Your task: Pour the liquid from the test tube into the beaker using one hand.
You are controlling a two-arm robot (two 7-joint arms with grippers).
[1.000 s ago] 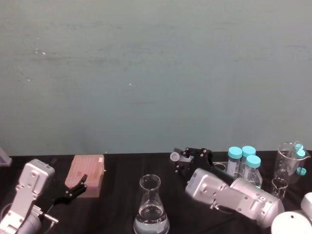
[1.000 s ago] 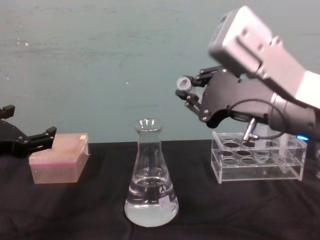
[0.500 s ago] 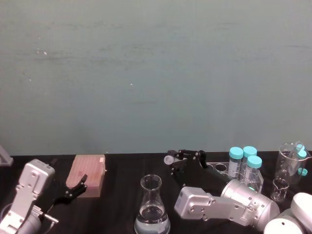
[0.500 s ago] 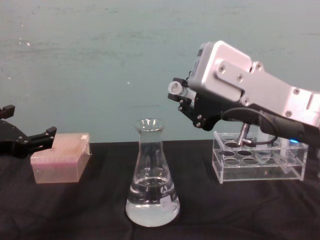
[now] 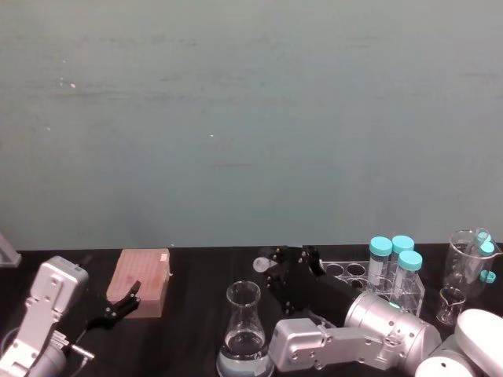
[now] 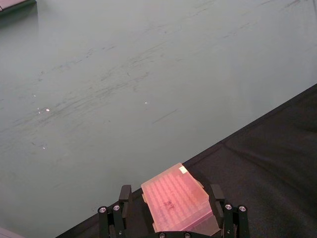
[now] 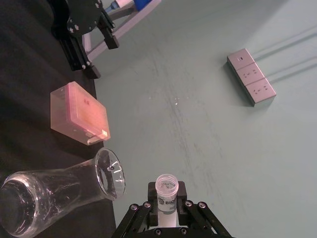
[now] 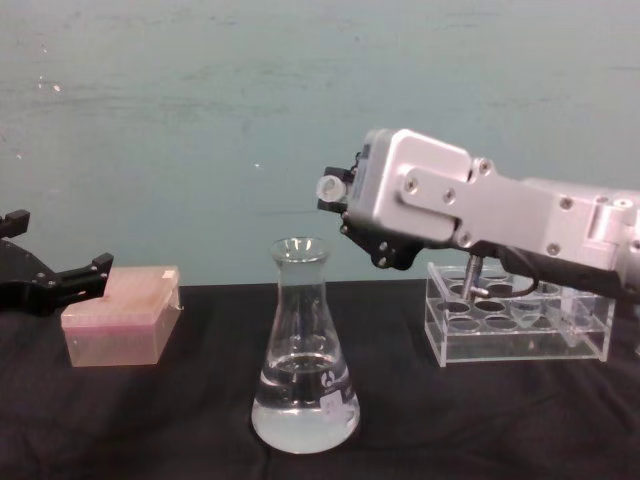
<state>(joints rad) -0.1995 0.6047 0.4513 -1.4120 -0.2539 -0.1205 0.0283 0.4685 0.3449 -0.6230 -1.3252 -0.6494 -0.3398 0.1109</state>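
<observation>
The beaker (image 8: 303, 360), a clear conical flask with a narrow neck, stands mid-table and holds clear liquid (image 8: 303, 412) in its base. My right gripper (image 8: 342, 198) is shut on the small clear test tube (image 8: 328, 187), which is tilted with its whitish rim just above and to the right of the flask's mouth. The right wrist view shows the tube (image 7: 166, 189) held between the fingers, with the flask (image 7: 59, 186) close beside it. I cannot tell whether liquid is in the tube. My left gripper (image 8: 62, 282) hangs open at the far left beside a pink box.
A pink box (image 8: 118, 318) lies left of the flask. A clear plastic tube rack (image 8: 515, 318) stands at the right, under my right arm. Turquoise-capped tubes (image 5: 394, 261) and a glass beaker (image 5: 465, 261) stand at the far right.
My right arm has carried the test tube leftward and slightly down, from between the rack and the flask to just beside the flask's mouth, with the wrist turning. The left arm has not moved.
</observation>
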